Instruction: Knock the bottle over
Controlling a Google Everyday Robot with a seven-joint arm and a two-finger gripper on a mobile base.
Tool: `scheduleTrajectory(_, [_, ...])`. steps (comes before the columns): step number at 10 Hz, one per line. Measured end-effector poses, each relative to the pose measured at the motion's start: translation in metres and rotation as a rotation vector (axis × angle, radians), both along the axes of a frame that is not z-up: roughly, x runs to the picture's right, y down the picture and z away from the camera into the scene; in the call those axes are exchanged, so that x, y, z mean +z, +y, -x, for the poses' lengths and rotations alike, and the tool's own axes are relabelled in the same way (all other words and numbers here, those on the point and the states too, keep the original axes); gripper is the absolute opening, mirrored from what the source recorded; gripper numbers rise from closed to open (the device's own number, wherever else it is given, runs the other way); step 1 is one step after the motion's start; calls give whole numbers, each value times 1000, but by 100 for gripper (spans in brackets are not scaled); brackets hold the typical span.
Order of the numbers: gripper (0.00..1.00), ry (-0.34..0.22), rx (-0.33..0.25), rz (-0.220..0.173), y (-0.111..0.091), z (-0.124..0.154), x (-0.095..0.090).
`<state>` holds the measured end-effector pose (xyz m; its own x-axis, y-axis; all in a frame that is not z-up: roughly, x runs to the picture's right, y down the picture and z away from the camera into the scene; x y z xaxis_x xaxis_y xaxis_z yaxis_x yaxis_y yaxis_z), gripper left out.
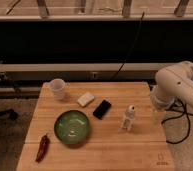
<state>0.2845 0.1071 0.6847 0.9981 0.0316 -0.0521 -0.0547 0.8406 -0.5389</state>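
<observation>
The bottle (129, 119) is small, slim and whitish with a white cap. It stands upright on the wooden table (140, 150), right of centre. My white arm (177, 89) hangs over the table's right edge. The gripper (157, 114) points down below it, to the right of the bottle and apart from it, well above the bottle's height.
A translucent white cup (57, 88) stands at the back left. A pale block (86, 99) and a flat black object (102, 109) lie mid-table. A green bowl (72, 127) sits front left, with a red chili pepper (42, 147) beside it. Black cables hang at the right.
</observation>
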Motion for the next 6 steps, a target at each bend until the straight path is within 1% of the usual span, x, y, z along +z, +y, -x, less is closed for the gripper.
scheduleTrajectory(2, [80, -1, -6, 6, 5, 6, 7])
scheduleTrajectory(6, [80, -3, -13, 11, 6, 11, 11])
